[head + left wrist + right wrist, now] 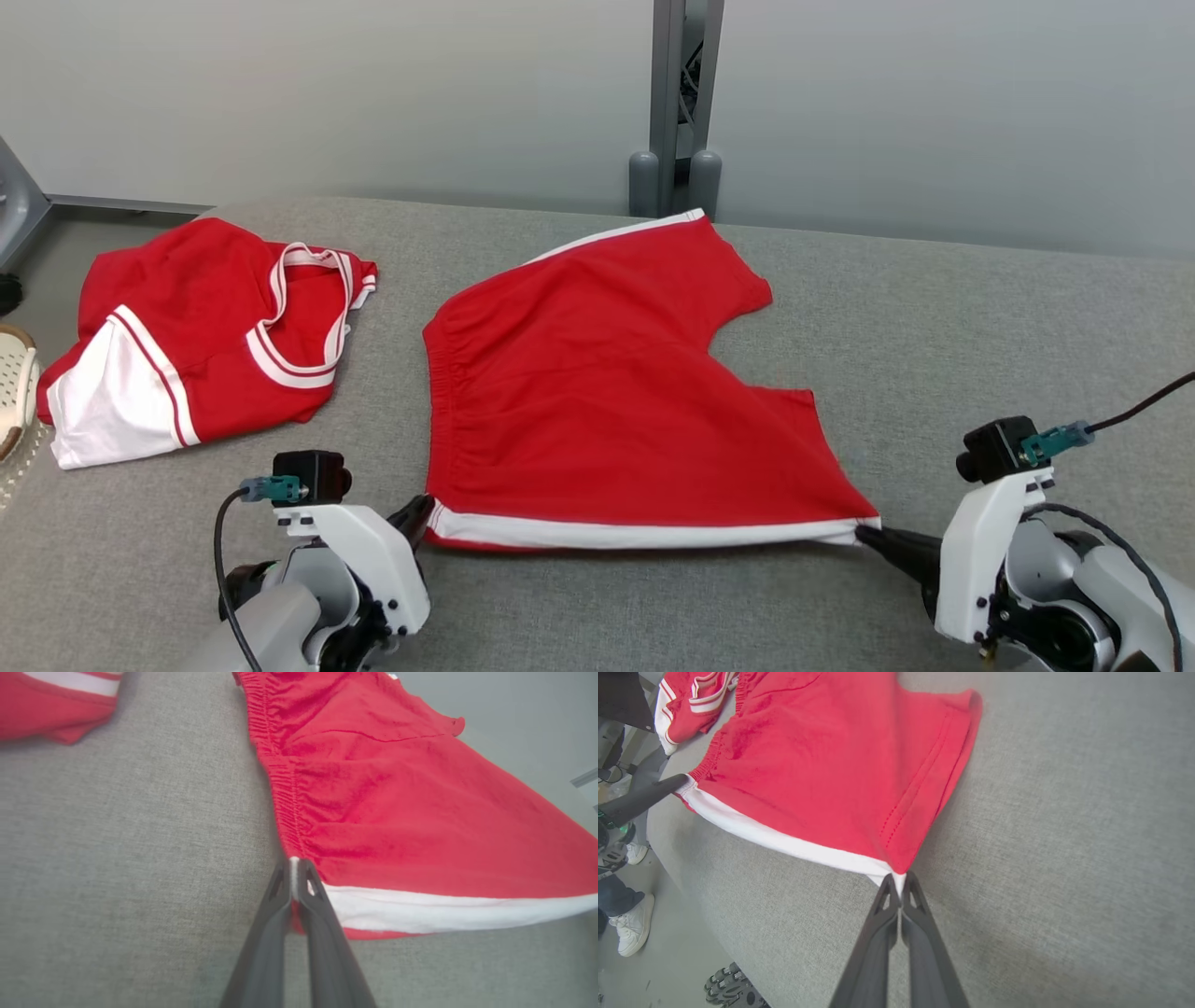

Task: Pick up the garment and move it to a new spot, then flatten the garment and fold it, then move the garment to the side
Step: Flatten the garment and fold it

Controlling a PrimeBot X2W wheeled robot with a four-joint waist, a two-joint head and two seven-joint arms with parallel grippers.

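Taut shorts (597,392) — left gripper (425,511), right gripper (864,534) pinching corners; table (980,317) bare rightward.

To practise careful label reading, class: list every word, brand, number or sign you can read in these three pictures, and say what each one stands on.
None: no readable text in any of the three views.
The red shorts have a plain white band, with no print or tag on show.
The red and white top has stripes but no letters or numbers.
The grey table cover is unmarked.
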